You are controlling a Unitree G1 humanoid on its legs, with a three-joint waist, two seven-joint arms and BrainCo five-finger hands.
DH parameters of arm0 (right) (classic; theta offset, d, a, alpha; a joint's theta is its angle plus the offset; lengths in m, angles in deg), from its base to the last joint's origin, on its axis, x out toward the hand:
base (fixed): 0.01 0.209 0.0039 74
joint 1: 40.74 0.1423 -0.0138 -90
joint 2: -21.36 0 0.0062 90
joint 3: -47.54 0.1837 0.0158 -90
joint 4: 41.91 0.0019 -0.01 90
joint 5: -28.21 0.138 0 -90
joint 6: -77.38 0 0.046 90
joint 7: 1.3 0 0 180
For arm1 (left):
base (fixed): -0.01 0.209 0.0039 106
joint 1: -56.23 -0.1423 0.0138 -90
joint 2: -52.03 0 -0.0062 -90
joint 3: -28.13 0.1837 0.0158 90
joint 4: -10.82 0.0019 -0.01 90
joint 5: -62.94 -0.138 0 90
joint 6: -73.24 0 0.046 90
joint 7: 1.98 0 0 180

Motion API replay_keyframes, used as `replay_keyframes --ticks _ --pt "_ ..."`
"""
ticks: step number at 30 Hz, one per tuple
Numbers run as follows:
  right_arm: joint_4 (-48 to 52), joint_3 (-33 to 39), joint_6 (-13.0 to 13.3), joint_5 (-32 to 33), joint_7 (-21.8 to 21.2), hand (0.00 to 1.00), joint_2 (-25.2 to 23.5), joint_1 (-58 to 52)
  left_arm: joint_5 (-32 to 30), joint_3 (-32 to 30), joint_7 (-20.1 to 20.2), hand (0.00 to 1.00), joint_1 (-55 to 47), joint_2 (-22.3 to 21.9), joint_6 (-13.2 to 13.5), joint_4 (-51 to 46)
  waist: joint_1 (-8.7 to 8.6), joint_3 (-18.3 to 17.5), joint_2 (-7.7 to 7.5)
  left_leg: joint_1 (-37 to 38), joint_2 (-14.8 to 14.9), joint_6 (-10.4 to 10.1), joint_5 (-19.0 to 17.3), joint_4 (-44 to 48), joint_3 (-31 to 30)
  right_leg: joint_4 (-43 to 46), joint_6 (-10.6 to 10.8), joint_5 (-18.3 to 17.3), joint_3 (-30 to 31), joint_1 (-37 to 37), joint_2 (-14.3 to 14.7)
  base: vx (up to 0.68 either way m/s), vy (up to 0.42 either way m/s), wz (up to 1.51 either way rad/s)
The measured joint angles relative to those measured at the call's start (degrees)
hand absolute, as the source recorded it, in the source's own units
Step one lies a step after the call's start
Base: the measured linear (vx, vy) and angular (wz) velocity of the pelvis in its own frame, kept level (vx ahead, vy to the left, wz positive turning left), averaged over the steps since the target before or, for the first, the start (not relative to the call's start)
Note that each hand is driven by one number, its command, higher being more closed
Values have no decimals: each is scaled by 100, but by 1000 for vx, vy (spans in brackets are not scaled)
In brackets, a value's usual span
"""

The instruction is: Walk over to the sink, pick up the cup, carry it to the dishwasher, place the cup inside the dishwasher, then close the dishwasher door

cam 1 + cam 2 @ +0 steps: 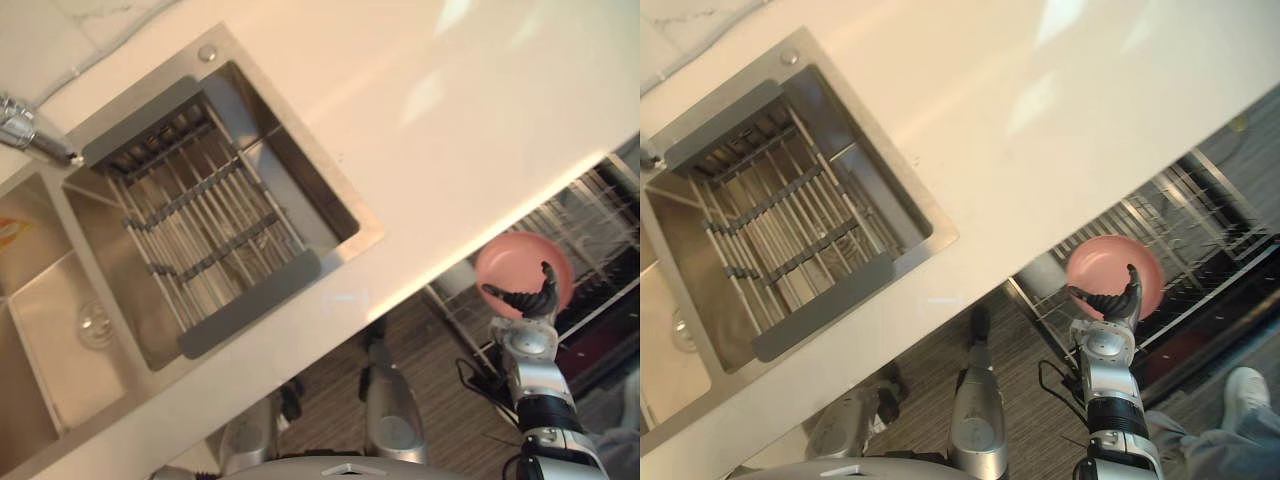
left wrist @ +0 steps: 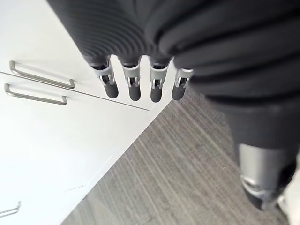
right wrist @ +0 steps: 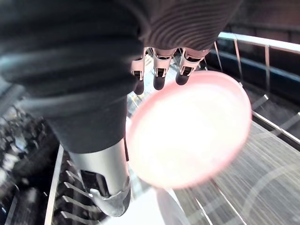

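Note:
A pink plate lies in the wire rack (image 1: 592,222) of the open dishwasher, at the lower right beyond the counter's edge. My right hand (image 1: 528,303) is open above the plate, its dark-tipped fingers spread. In the right wrist view the plate (image 3: 187,136) shows as a wide pink round just past the fingers (image 3: 159,77), with rack wires (image 3: 262,47) beneath it. My left hand (image 2: 133,86) hangs beside white cabinet drawers, fingers straight and holding nothing.
A steel sink (image 1: 330,205) with a slatted drying rack (image 1: 200,225) is set in the white counter (image 1: 450,120), a faucet (image 1: 20,125) at its far left. Drawer handles (image 2: 42,80) show near my left hand. A person's shoe (image 1: 1245,388) stands by the dishwasher.

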Motion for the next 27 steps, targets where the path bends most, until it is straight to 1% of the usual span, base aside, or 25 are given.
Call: replay_keyframes --ticks 1,2,3,4,5,6,8,9,12,14,15,16,17,18,19,20,21,22,23,24,25,26,27 --pt "110 92 2 0 2 0 1 -30 -46 -30 71 0 -96 11 -22 4 -5 -71 -81 44 42 -27 -46 31 51 0 -18 -12 66 10 49 60 -65 -70" --pt "376 304 -5 -2 15 0 19 -125 -94 -33 170 0 -281 44 -51 41 -20 -220 -221 139 141 -90 -123 93 213 0 -49 -31 208 18 163 66 -71 -72" --pt "616 521 -11 -3 43 0 44 -196 -105 -74 234 0 -426 61 -68 137 -84 -314 -348 251 225 -145 -174 137 351 1 -77 -41 323 57 266 85 -88 -66" --pt "687 592 -19 -4 48 0 59 -209 -118 -91 276 0 -474 60 -80 161 -123 -327 -377 304 261 -158 -199 163 388 2 -86 -43 359 94 309 69 -71 -67" --pt "831 804 -71 -6 59 0 178 -256 -191 -190 420 0 -663 31 -116 212 -215 -391 -490 505 351 -212 -255 224 555 3 -123 -56 507 204 427 50 -51 -71" --pt "911 1044 -114 -6 65 0 316 -352 -198 -235 560 0 -814 20 -141 251 -245 -478 -548 639 430 -248 -285 292 680 1 -154 -90 625 271 505 37 -50 -74" --pt "905 1365 -130 7 69 0 529 -486 -210 -243 701 0 -936 20 -224 327 -312 -604 -611 721 496 -250 -287 418 783 0 -220 -148 729 301 563 -5 -64 -51" --pt "904 1672 -128 18 84 0 715 -550 -213 -250 816 0 -1033 -13 -328 349 -401 -712 -634 774 550 -251 -288 515 823 -1 -239 -169 796 321 611 -24 -71 -44" --pt "905 2123 -113 73 96 0 873 -698 -321 -254 913 0 -1075 -97 -393 359 -577 -797 -651 851 609 -238 -296 686 949 -1 -251 -183 803 372 630 -52 -50 -36" --pt "904 2445 -78 189 88 0 907 -835 -319 -254 935 0 -1072 -131 -397 355 -672 -821 -665 890 618 -182 -335 750 1016 -1 -246 -186 808 368 638 -107 -21 -41" --pt "887 2567 -49 318 4 0 897 -907 -319 -253 930 0 -1067 -137 -407 339 -777 -822 -671 889 616 -120 -419 744 1102 -1 -200 -219 812 313 651 -149 -5 -40" --pt "877 2622 -28 422 -42 0 884 -913 -311 -252 909 0 -1061 -172 -432 327 -813 -846 -618 888 617 -23 -640 611 1122 -1 -40 -335 808 225 742 -162 5 -48" --pt "857 2649 13 514 -91 0 832 -901 -307 -253 884 0 -1046 -204 -448 351 -787 -892 -535 834 655 -204 -744 487 1142 -2 107 -475 783 155 786 -144 -1 -62" --pt "854 2683 51 691 -170 0 679 -912 -297 -252 866 0 -1020 -296 -515 396 -768 -941 -273 724 867 -134 -777 508 1270 493 -239 -498 655 -57 863 -33 31 -51" --pt "855 2731 74 841 -278 0 560 -1048 -184 -248 820 0 -962 -314 -576 380 -841 -973 -313 730 756 -100 -824 501 1127 1266 -493 -587 643 -96 831 74 45 -30" --pt "853 2775 110 920 -342 0 502 -1149 -118 -248 782 0 -969 -289 -594 380 -853 -1001 -333 737 591 -100 -843 491 969 1143 -384 -896 690 62 709 93 61 -41" --pt "801 2880 220 1020 -459 0 403 -1181 105 -231 687 0 -903 -396 -593 357 -750 -985 -255 642 465 80 -758 527 596 761 -328 -854 825 184 715 2 33 -54" --pt "788 2875 277 1077 -515 0 320 -1156 219 -231 649 0 -895 -441 -594 358 -706 -995 -189 565 385 96 -739 537 425 645 -313 -686 858 181 712 -57 6 -60" --pt "783 2858 335 1229 -639 0 115 -1051 481 -225 509 0 -820 -508 -599 359 -743 -919 -37 472 339 42 -675 560 369 502 -282 -543 867 175 684 -29 0 -13" --pt "726 2842 331 1379 -737 0 -99 -1056 683 -198 357 0 -727 -538 -615 366 -759 -805 86 468 245 35 -601 563 282 429 -262 -484 834 163 612 -23 -4 3" --pt "687 2813 324 1433 -765 0 -213 -1048 770 -193 274 0 -718 -537 -616 360 -741 -758 148 451 213 36 -544 552 216 392 -256 -451 833 163 583 -61 4 13" --pt "677 2743 317 1588 -784 0 -451 -1063 989 -208 135 0 -719 -536 -613 354 -699 -701 256 393 121 -20 -419 495 23 314 -239 -408 810 160 504 -69 3 22" --pt "678 2614 307 1711 -782 0 -706 -1084 1180 -215 -34 0 -719 -541 -592 347 -670 -674 365 379 -25 1 -244 354 -78 256 -218 -393 757 166 382 -68 8 31"
